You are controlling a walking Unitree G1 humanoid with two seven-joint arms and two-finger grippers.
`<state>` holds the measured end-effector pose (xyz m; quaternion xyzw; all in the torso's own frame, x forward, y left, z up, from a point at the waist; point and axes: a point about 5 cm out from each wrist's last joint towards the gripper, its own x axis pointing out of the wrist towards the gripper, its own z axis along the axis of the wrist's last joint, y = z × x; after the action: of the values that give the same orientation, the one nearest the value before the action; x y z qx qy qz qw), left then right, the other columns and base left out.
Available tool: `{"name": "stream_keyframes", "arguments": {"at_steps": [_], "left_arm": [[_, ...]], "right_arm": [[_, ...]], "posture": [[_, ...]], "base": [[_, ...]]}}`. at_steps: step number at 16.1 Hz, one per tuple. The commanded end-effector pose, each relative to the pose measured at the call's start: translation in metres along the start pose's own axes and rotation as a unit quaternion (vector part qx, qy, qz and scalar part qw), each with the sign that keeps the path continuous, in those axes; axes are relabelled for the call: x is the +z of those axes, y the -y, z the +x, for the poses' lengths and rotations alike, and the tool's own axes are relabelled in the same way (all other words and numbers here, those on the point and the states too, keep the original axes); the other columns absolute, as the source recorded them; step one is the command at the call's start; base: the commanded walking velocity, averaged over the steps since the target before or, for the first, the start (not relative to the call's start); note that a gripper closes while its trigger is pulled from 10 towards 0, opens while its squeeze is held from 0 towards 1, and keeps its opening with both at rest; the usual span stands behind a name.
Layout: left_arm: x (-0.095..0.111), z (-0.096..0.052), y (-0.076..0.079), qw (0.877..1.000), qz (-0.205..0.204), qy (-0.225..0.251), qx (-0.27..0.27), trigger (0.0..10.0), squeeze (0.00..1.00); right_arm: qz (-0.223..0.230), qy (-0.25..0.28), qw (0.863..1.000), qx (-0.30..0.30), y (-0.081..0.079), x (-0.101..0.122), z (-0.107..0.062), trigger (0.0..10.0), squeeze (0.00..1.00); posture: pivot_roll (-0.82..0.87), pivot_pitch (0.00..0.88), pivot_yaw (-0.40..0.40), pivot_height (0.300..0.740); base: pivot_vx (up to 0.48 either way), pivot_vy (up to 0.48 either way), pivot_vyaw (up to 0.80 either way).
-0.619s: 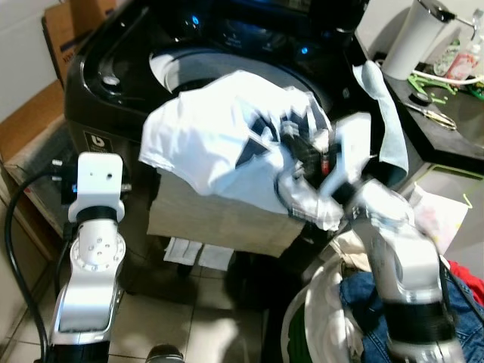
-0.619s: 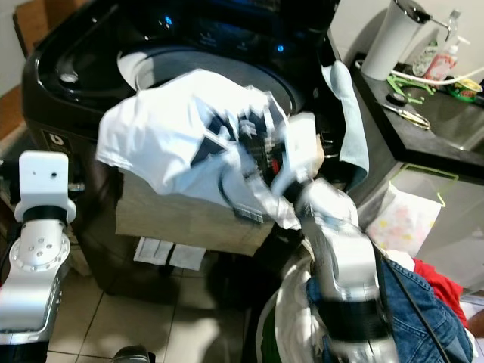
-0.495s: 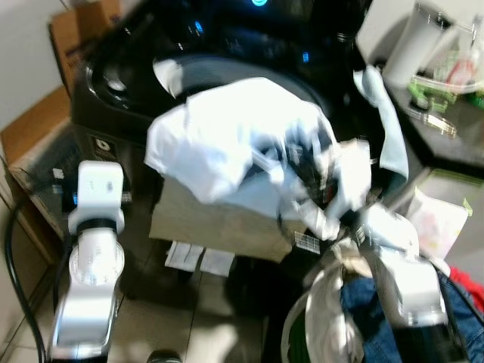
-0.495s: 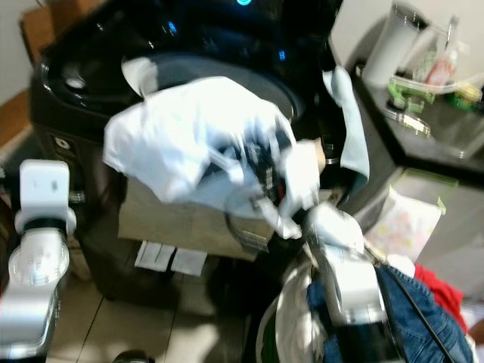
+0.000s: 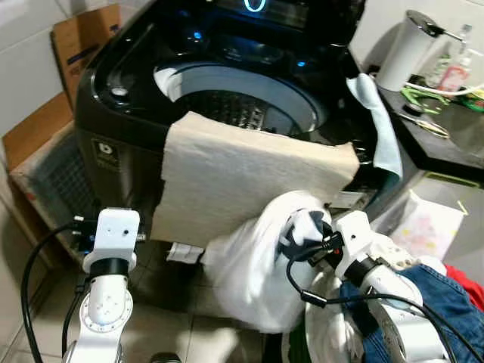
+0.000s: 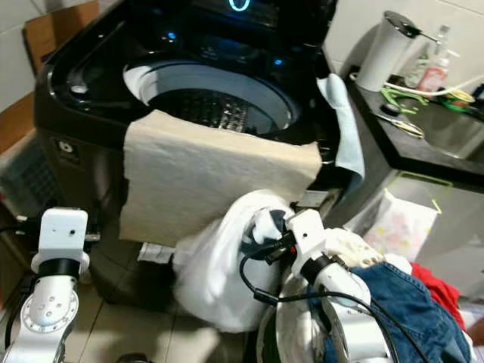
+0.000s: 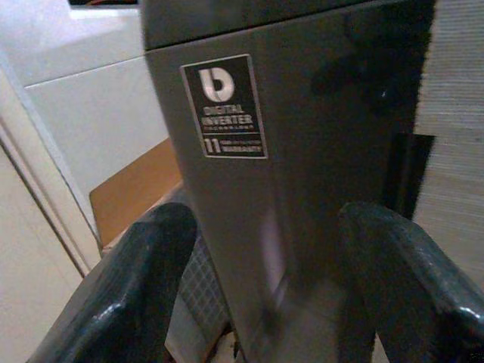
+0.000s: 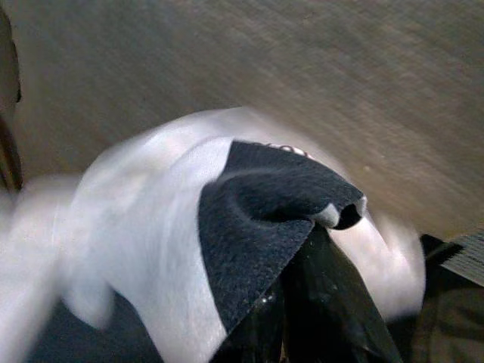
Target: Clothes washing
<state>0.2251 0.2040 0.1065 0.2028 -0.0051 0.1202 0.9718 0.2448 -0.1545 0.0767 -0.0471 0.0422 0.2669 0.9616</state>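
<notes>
A black top-loading washing machine (image 5: 121, 113) stands in front of me with its lid up and the steel drum (image 5: 234, 106) showing. A beige towel (image 5: 242, 178) hangs over its front edge. My right gripper (image 5: 304, 229) is shut on a white garment (image 5: 249, 272) with a dark navy patch (image 8: 257, 219). It holds the garment low in front of the machine, below the towel. My left gripper (image 7: 265, 287) is open, with nothing between its fingers. It points at the machine's front panel beside a warranty label (image 7: 223, 106).
A laundry basket at the lower right holds blue jeans (image 5: 423, 302) and white clothes (image 5: 333, 333), with a red cloth (image 5: 469, 280) beside it. A light blue cloth (image 5: 378, 113) hangs at the machine's right. A counter (image 5: 446, 136) with a white canister (image 5: 401, 49) is at the right, and cardboard (image 5: 79, 34) at the left.
The right gripper has come down with the white garment, from above the machine's opening to low in front of it. The beige towel now shows. The left arm sits lower in view.
</notes>
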Motion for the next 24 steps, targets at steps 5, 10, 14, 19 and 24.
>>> {"name": "stream_keyframes", "arguments": {"at_steps": [5,10,14,19,24], "left_arm": [[-0.004,-0.002,0.010,0.998,-0.063,-0.013,-0.014,10.0,0.00],[-0.019,-0.009,0.018,0.982,-0.168,-0.070,-0.043,10.0,0.00],[-0.007,0.002,0.012,0.988,-0.151,-0.026,-0.033,10.0,0.00],[-0.004,0.012,0.006,0.991,-0.126,-0.010,-0.037,10.0,0.00],[-0.007,0.007,0.012,0.991,-0.124,-0.017,-0.055,10.0,0.00]], "right_arm": [[-0.001,0.043,0.997,-0.065,0.017,0.012,-0.008,10.0,0.00],[0.046,0.012,0.996,-0.075,0.028,0.003,0.003,10.0,0.00],[0.034,0.043,0.995,-0.078,0.029,0.003,0.014,10.0,0.00],[-0.010,0.115,0.988,-0.104,0.022,0.032,0.006,10.0,0.00],[-0.013,0.103,0.990,-0.092,0.014,0.037,0.013,10.0,0.00]], "posture": [[0.20,0.000,-0.155,0.740],[0.19,0.000,-0.139,0.740],[0.19,0.000,-0.142,0.740],[0.17,0.000,-0.125,0.740],[0.18,0.000,-0.129,0.740]], "base": [[0.000,0.000,0.00],[0.000,0.000,0.00],[0.000,0.000,0.00],[0.000,0.000,0.00],[0.000,0.000,0.00]]}}
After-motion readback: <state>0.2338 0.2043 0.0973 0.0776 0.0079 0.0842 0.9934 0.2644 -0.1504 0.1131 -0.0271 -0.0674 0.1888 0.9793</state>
